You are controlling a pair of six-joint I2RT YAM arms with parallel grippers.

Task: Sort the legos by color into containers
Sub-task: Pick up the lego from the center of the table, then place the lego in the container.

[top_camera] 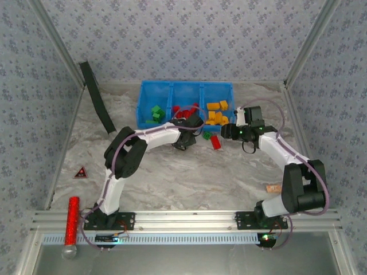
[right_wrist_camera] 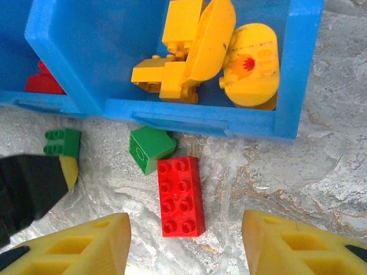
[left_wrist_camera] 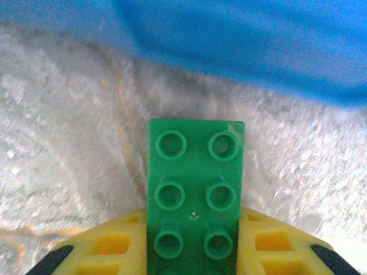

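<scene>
Your left pincer (left_wrist_camera: 193, 249) is clenched on a green brick (left_wrist_camera: 195, 183) just beside the tray (left_wrist_camera: 258, 51). Your right pincer (right_wrist_camera: 186, 238) hangs released over a red brick (right_wrist_camera: 180, 195) on the tabletop (right_wrist_camera: 298, 183).

No legible text; just a red-orange mark on one rounded yellow brick (right_wrist_camera: 250, 66)

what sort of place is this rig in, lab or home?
Most likely a lab test cell, not a home: left arm and right arm bolted to an aluminium rail, wallpapered partition walls boxing in the tabletop, a blue tray of toy bricks as props.
</scene>
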